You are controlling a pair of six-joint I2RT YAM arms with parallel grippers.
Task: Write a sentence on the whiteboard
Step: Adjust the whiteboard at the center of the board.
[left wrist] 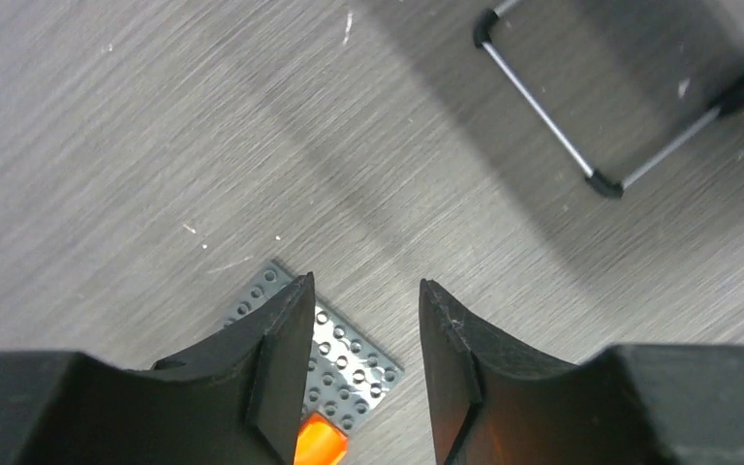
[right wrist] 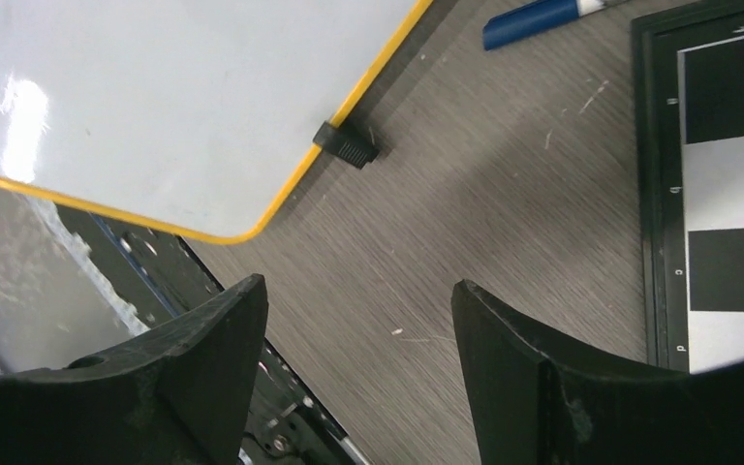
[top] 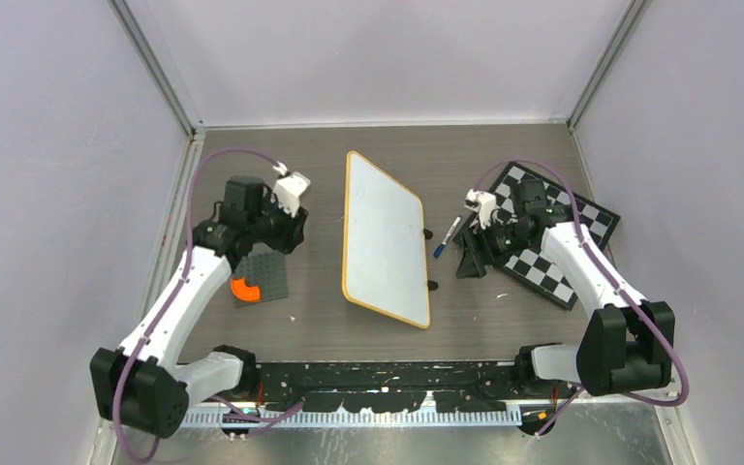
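The whiteboard lies in the middle of the bench, between the two arms, with its long side running away from the arm bases. The left end effector is released, with nothing between its parted fingers, above a grey studded plate that carries an orange piece. The right end effector is also released and empty, near the whiteboard's yellow corner. A blue marker lies on the bench between the whiteboard and the checkered board.
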